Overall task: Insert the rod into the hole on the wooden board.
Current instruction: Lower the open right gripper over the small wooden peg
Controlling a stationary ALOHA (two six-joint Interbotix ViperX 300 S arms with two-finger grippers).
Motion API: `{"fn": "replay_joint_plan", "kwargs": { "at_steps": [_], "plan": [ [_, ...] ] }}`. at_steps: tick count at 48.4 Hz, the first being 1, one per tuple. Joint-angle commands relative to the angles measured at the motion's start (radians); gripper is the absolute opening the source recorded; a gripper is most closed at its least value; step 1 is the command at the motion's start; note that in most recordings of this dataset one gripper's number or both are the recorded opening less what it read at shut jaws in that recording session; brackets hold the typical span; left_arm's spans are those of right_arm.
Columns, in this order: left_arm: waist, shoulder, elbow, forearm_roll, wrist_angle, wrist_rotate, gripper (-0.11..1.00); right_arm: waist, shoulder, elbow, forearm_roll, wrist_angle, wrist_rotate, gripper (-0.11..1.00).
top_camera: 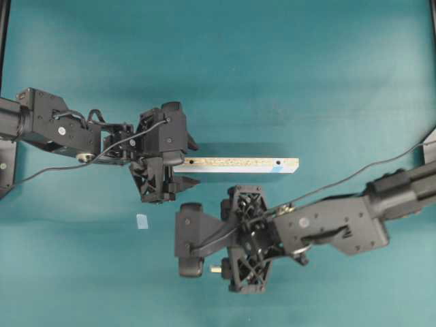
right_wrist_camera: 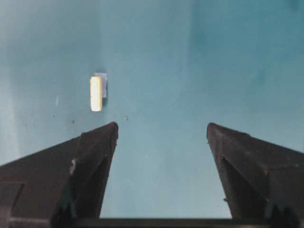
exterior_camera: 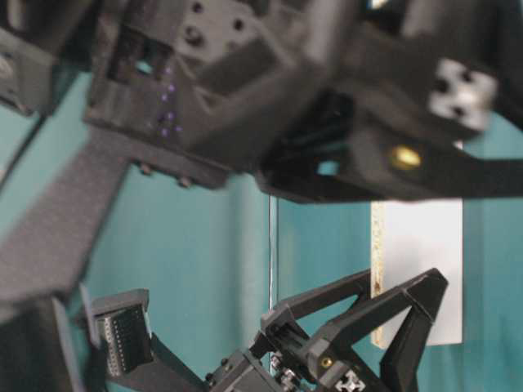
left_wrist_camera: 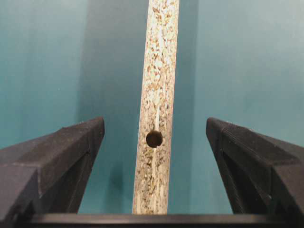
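Long speckled chipboard board (top_camera: 238, 163) w/ blue-marked hole (top_camera: 278, 164) stands on its long narrow side on matte teal surface (top_camera: 272, 68). Short cream rod (right_wrist_camera: 96, 93) lies apart. Left hand (top_camera: 185, 163) & right hand (top_camera: 204, 240) both spread wide, holding nothing.

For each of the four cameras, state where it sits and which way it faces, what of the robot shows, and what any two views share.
Overhead: above the table, looking straight down; both arms, the wooden board, the rod.
Table-level: low, looking along the table; blurred arm parts close up, board's white end behind.
Left wrist: on the left arm, looking between the open left gripper at the board and its unmarked hole.
Right wrist: on the right arm, looking past the open right gripper at the rod.
Shared: overhead and left wrist both show the board.
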Motion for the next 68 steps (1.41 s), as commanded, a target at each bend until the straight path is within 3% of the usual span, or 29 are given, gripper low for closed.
{"fn": "replay_joint_plan", "kwargs": {
  "at_steps": [1,30,62,68],
  "plan": [
    [0.003,-0.012,-0.017,0.0,-0.009,-0.008,1.0,0.012,0.002,-0.048,0.002,0.021,-0.002,0.83],
    [0.003,-0.012,-0.015,0.0,-0.009,-0.008,1.0,0.049,0.117,-0.158,0.002,0.035,-0.002,0.83],
    [-0.002,-0.015,-0.014,0.0,-0.009,-0.009,1.0,0.058,0.166,-0.164,0.002,0.002,0.002,0.83],
    [-0.005,-0.014,-0.012,0.0,-0.009,-0.009,1.0,0.058,0.166,-0.164,0.002,0.002,0.002,0.77]
  ]
}}
